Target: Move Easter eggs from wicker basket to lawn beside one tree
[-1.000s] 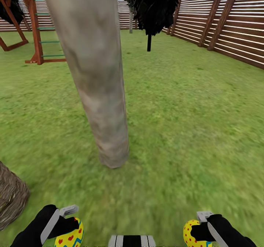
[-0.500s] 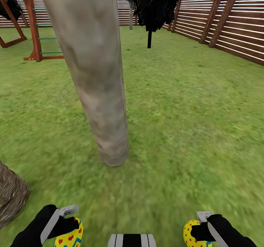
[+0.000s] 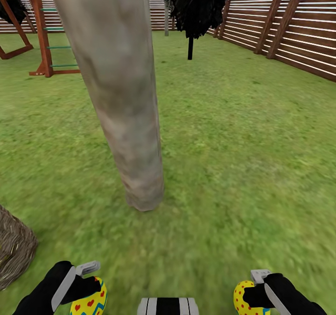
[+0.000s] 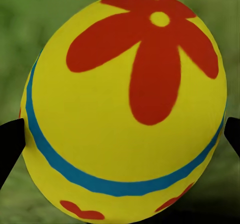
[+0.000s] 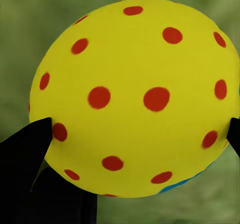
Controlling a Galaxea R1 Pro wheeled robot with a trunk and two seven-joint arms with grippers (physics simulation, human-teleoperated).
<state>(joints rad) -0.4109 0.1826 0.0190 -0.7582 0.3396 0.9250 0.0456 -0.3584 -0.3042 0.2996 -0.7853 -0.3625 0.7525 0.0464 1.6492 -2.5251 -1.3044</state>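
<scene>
Each pincer (image 3: 86,284) (image 3: 252,289) grips an egg (image 4: 125,99) (image 5: 135,94) — blunt ends facing wrist cameras.

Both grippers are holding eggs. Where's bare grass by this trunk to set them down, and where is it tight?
Open lawn runs from the tree trunk's base toward the fence, and more lies between the trunk and the two grippers, left gripper and right gripper. The tight spot is left of the trunk, near the wicker basket.

Left end effector (image 3: 88,284), right end effector (image 3: 249,289): both clamped, low.
</scene>
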